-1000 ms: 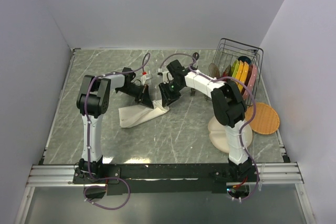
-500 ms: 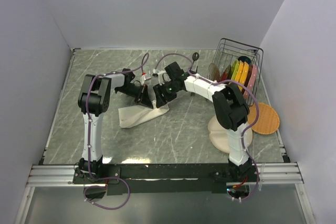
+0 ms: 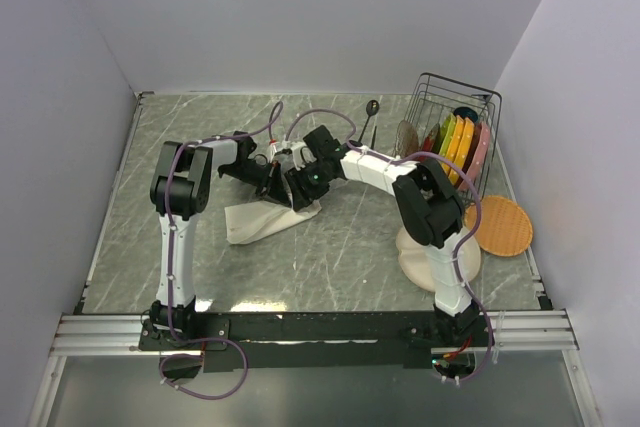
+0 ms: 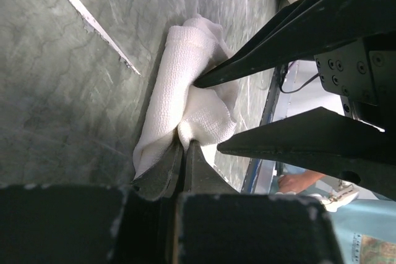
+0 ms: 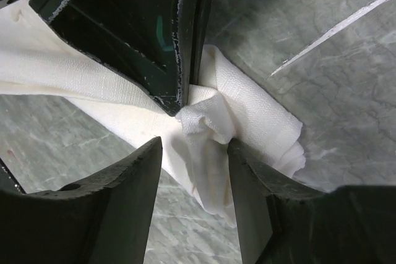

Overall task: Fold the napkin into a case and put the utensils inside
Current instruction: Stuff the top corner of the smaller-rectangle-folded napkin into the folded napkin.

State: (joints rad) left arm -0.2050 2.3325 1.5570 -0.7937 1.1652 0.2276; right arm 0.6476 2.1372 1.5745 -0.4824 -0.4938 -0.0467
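While pinching the napkin (image 3: pixel 262 219) left of mid-table, working on an early fold, with no case formed yet.
Clamping a bunched edge of cloth with the left gripper (image 4: pixel 179 153), fingers pressed together on it; straddling the puckered corner beside it with the right gripper (image 5: pixel 193 146), fingers standing apart, not gripping. Lying rumpled and loosely doubled, well short of a narrow layered strip. Waiting untouched beyond the arms, near the rack (image 3: pixel 455 117): spoon (image 3: pixel 371 107); fork not showing. Remaining, by judgement: finishing the folds, then slipping the utensils inside.
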